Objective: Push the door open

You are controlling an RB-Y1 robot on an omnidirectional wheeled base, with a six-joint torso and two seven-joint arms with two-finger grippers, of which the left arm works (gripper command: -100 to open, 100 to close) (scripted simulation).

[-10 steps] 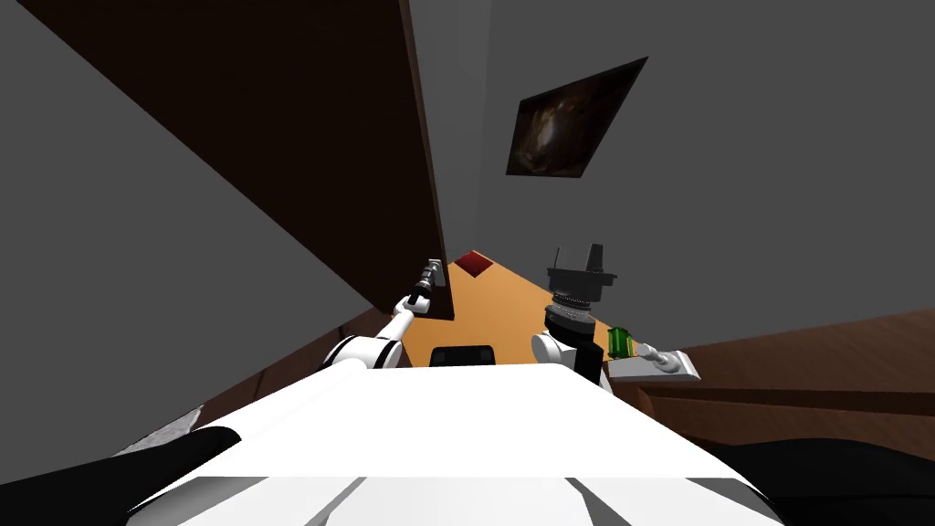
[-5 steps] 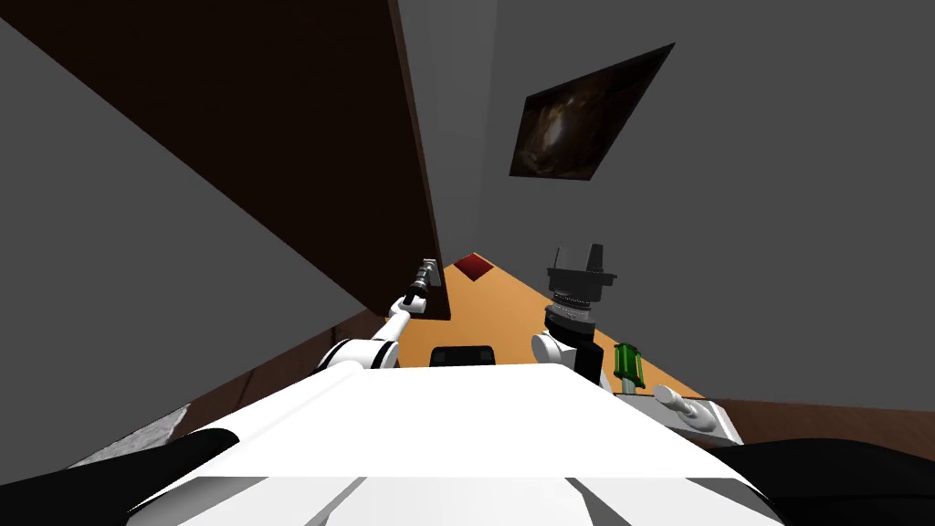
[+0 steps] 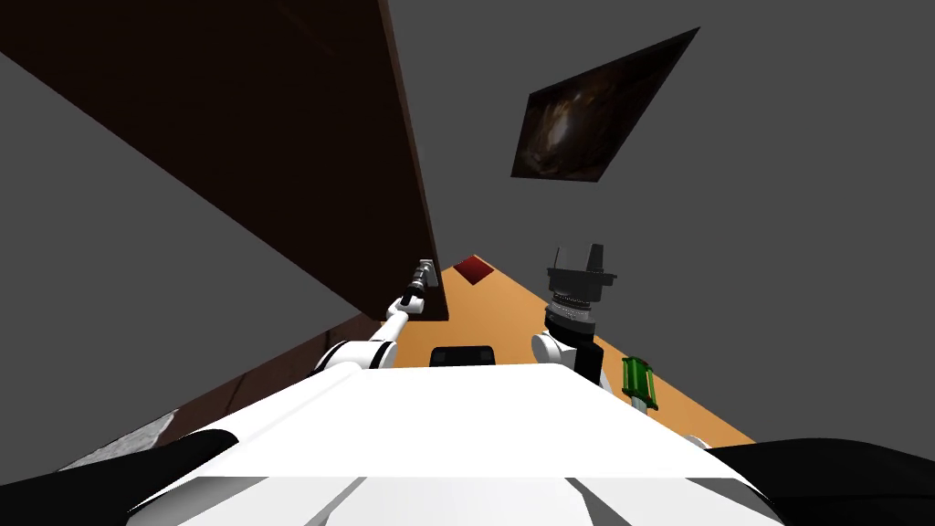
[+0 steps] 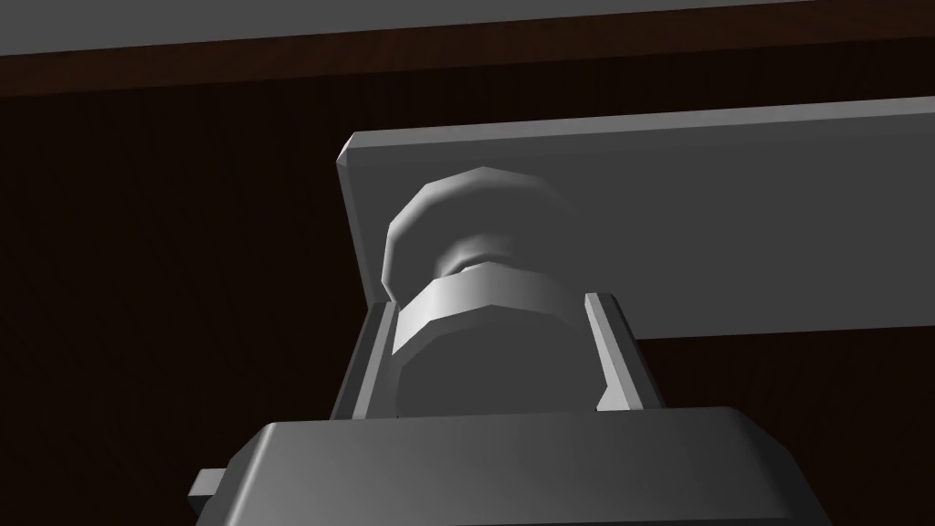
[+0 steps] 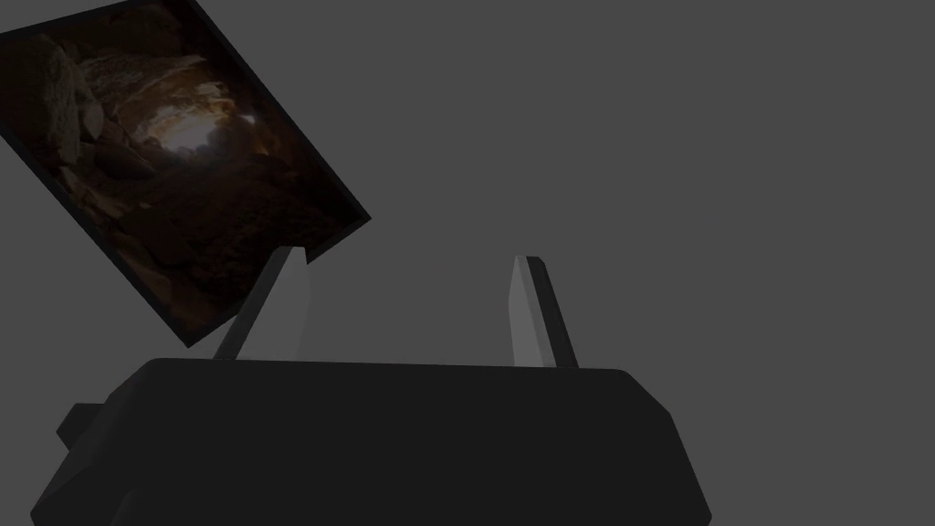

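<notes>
Since a second ago my view has swung, sliding one green cylinder [image 3: 639, 382] toward the lower right. One dark door [image 3: 274, 137] takes the upper left. Its one knob [image 4: 475, 247], near the head view's centre, is clamped by my left gripper [image 3: 424, 271]. The right gripper [image 3: 582, 258], right of centre, is released, its two fingers [image 5: 525, 301] apart. One red square [image 3: 473, 267] lies on the orange floor [image 3: 511, 320].

My left arm [image 3: 388, 331] reaches forward, stretched out straight. My left gripper [image 4: 493, 303] has both fingers pressed against the sides of a knob [image 4: 470, 205]. My right arm [image 3: 568, 329] is folded close in front of me, right gripper [image 5: 411, 263] pointing up, its fingers spread apart.
</notes>
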